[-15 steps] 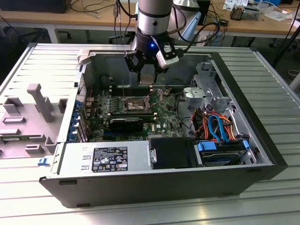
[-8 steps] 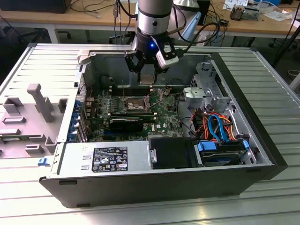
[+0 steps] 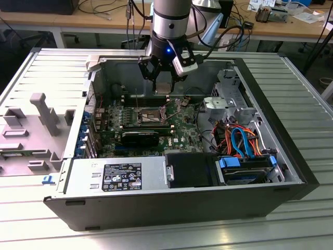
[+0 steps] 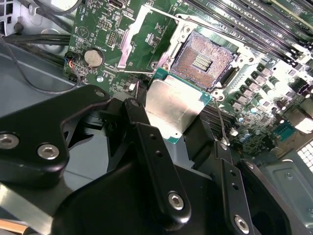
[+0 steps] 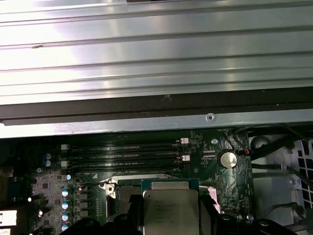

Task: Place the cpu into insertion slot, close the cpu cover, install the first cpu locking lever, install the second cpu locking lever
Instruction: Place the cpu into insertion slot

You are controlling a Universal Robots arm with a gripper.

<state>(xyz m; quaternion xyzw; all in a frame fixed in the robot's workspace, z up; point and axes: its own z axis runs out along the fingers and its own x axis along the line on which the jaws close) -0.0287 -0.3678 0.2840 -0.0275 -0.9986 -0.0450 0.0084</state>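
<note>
In the exterior view the tool [image 3: 163, 83] hangs inside the open case [image 3: 281, 130], clamped on the cpu [image 3: 163, 88]. It is above the slot [image 3: 150, 115], a little toward the far wall, and not touching it. We judge the first step in hand: placing the cpu.

In the second wrist view the cpu [image 4: 172, 103] sits between the fingers [image 4: 146, 132], one edge just beside the bare slot [image 4: 203, 58]. The cover [image 4: 128, 44] lies swung open. Seating it, we reckon, calls for squaring the chip over the contacts and keeping it level.

In the first wrist view the cpu [image 5: 171, 210] hovers over the board [image 5: 220, 196], gripped at both sides.
</note>
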